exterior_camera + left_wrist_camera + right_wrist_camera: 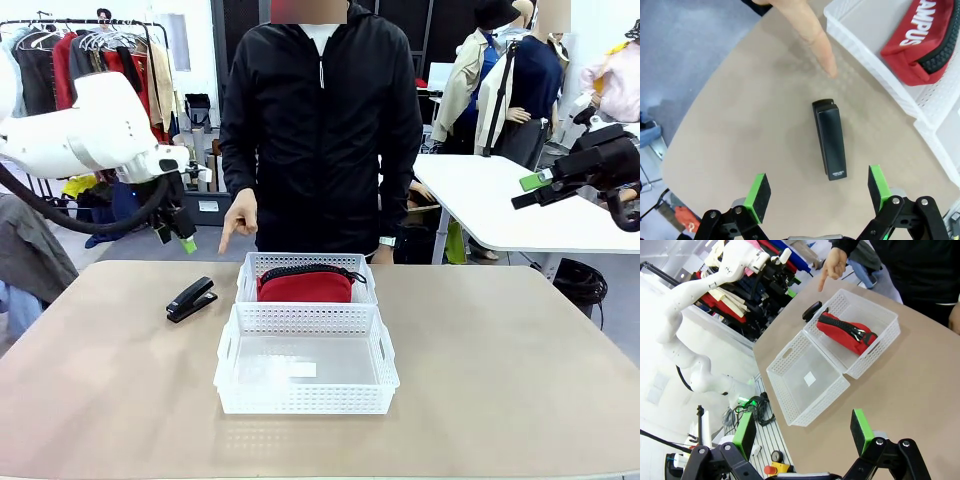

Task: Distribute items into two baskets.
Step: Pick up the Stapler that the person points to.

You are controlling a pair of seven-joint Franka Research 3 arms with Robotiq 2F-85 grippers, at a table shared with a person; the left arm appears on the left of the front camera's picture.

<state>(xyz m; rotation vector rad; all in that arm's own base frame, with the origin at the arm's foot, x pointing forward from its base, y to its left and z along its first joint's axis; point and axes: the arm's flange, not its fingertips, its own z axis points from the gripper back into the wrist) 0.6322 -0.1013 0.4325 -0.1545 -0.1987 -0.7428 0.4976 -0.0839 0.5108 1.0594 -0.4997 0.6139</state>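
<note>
The left jaws are held wide open with nothing between them, hung above the left part of the worktop [500,380], green pads [759,192] turned downward. The left arm [90,130] is brought in from 9 o'clock, bent at the wrist. In the left wrist view the black stapler [830,140] is seen flat on the worktop at 12 o'clock from the jaws, in line with the gap between the pads and untouched. Beyond it, at 12 o'clock, a person's hand [238,215] is lowered with the index finger [815,35] pointed at the stapler, the tip near it but apart.

At 3 o'clock of the stapler two white baskets are set touching. The red pouch [305,287] is laid in the far basket [250,268]; the near basket [305,318] is placed just in front of it.

The right jaws are likewise spread wide and empty, raised high at the worktop's right side on the right arm [600,160]. In the right wrist view both baskets are seen well apart from them, between 12 and 1 o'clock.
</note>
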